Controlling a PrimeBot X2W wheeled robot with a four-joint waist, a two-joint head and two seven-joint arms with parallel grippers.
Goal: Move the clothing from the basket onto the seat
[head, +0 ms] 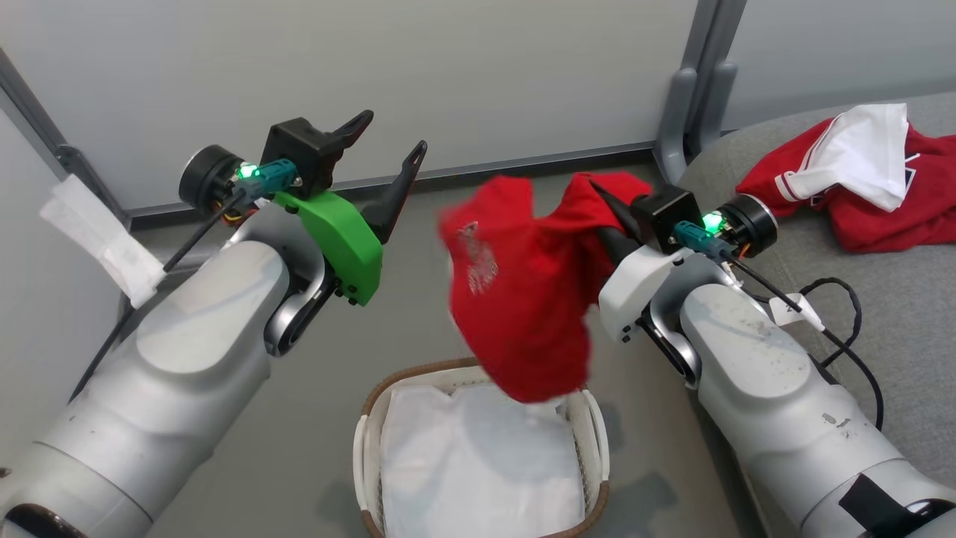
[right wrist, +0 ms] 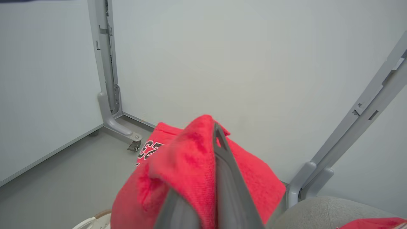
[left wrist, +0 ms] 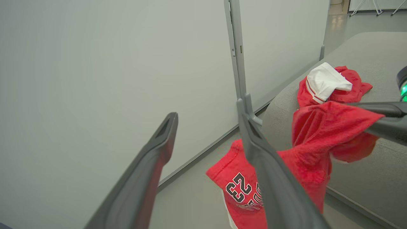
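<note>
Left end effector wide, empty. Right end effector clamped on red garment; one finger cloth-covered.

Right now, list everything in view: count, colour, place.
hanging garment: 1, red, in the right pincer, over the basket
second garment: 1, red with white, on the seat
cloth: 1, white, in the basket
basket: 1, white with brown rim, on the floor
seat: 1, grey, at right
cable: 1, black, on the seat
wall panels: several, pale grey, behind
left pincer: 1, dark, open, holding nothing
right pincer: 1, dark, shut on the hanging garment
</note>
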